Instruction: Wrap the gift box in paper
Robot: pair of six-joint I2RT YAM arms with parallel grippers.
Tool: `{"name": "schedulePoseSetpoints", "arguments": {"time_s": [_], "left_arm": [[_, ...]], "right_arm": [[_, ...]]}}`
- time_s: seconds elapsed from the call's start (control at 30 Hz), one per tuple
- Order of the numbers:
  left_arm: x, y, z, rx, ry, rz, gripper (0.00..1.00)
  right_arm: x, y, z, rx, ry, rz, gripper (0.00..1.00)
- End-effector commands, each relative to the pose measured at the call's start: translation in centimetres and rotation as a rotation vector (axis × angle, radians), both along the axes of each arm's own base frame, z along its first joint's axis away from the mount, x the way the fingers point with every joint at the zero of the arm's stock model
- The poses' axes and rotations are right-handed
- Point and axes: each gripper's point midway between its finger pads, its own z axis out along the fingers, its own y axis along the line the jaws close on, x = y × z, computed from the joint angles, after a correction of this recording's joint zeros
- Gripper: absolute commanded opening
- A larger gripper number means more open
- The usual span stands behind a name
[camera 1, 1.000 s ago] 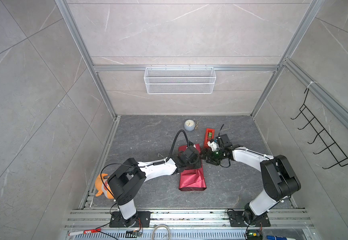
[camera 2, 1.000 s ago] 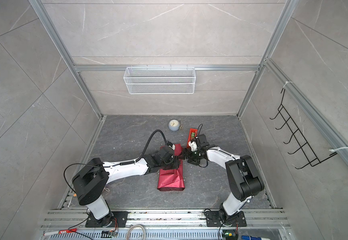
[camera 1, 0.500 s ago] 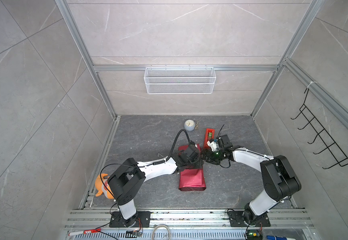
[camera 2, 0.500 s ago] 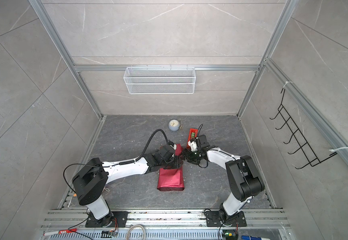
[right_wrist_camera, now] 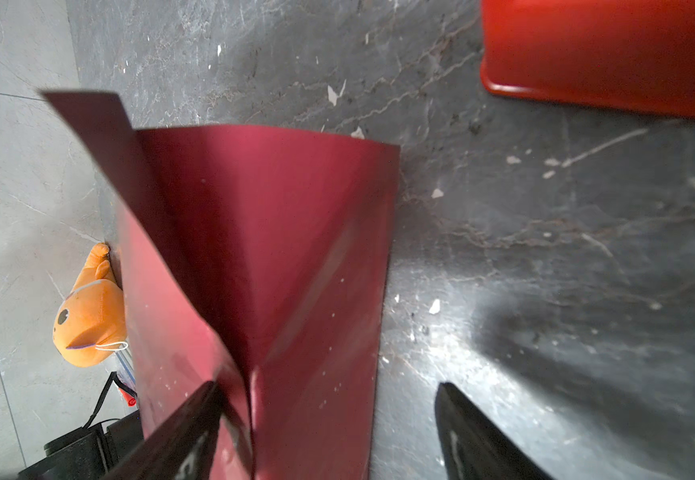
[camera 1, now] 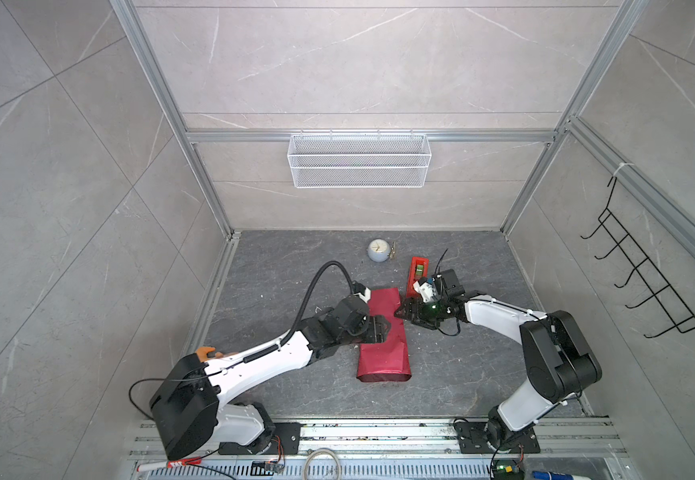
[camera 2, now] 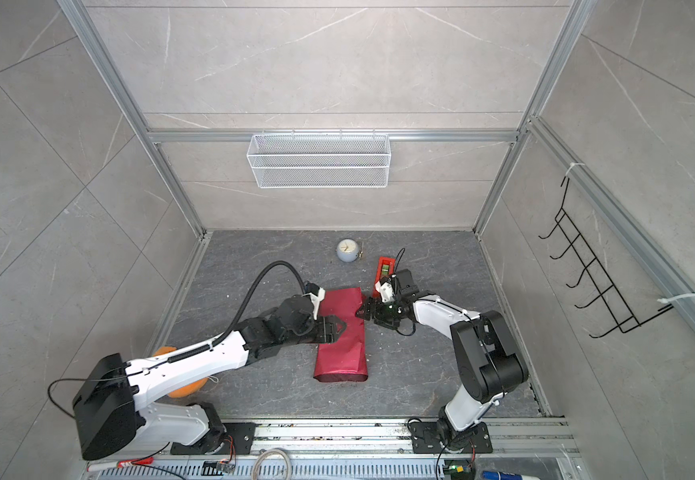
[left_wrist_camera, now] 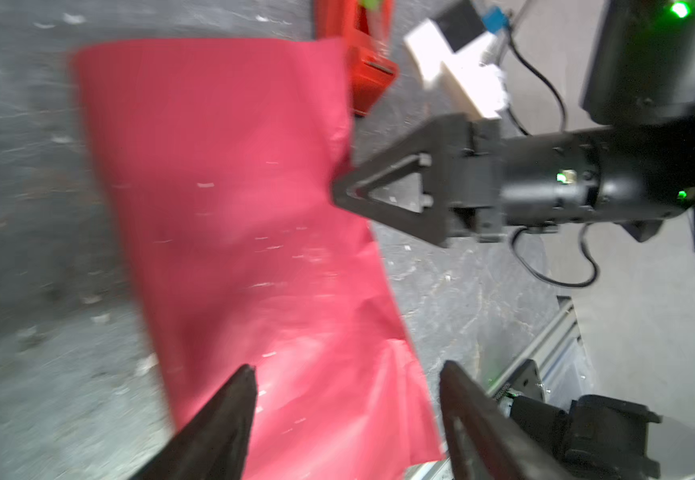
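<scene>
Left wrist view: left gripper [left_wrist_camera: 346, 365] stands wide with nothing between its jaws, over the paper [left_wrist_camera: 233, 216]. Paper lies as a flattened sleeve in the middle of the surface [camera 1: 287, 266], its long axis running from the front edge toward the back edge in both top views. Gift box not visible anywhere; probably inside the sleeve, cannot confirm. Left gripper comes in across the sleeve's left long edge about mid-length. Right gripper [camera 1: 400, 312] meets the right long edge nearer the back end, jaws also wide and empty. Right wrist view shows a loose flap standing up beside one finger [right_wrist_camera: 196, 415]. Judgement: both approaches are square to the long axis, and the right arm is nearer the flap, but the next pinch looks like the left arm's job. Tape dispenser [camera 1: 417, 272] sits just beyond the paper's back right corner.
</scene>
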Motion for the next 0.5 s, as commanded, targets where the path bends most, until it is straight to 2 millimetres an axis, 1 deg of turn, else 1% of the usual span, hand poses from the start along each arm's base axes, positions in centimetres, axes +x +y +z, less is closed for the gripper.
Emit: {"name": "schedulePoseSetpoints", "arguments": {"time_s": [0.0,0.07,0.17,0.27,0.37,0.47], "left_arm": [[1.1,3.5,-3.2,0.102,0.061,0.034,0.79],[1.0,3.4,-4.2,0.127,0.091,-0.004,0.84],[1.0,2.6,-5.5,0.149,0.121,-0.059,0.89],[1.2,1.8,-6.8,0.164,0.15,-0.087,0.89],[1.8,1.8,-7.9,0.197,0.149,-0.086,0.89],[1.8,1.7,-8.7,0.208,0.165,-0.095,0.89]], "right_arm": [[-2.8,-2.4,-4.0,-0.152,0.121,-0.007,0.82],[-2.6,-2.4,-3.9,-0.153,0.115,-0.007,0.82],[-2.6,-2.3,-3.9,-0.15,0.118,-0.008,0.82],[-2.4,-2.2,-3.6,-0.145,0.113,-0.008,0.82],[-2.3,-2.1,-3.2,-0.137,0.104,-0.009,0.82],[-2.1,-1.9,-2.7,-0.125,0.097,-0.005,0.82]]}}
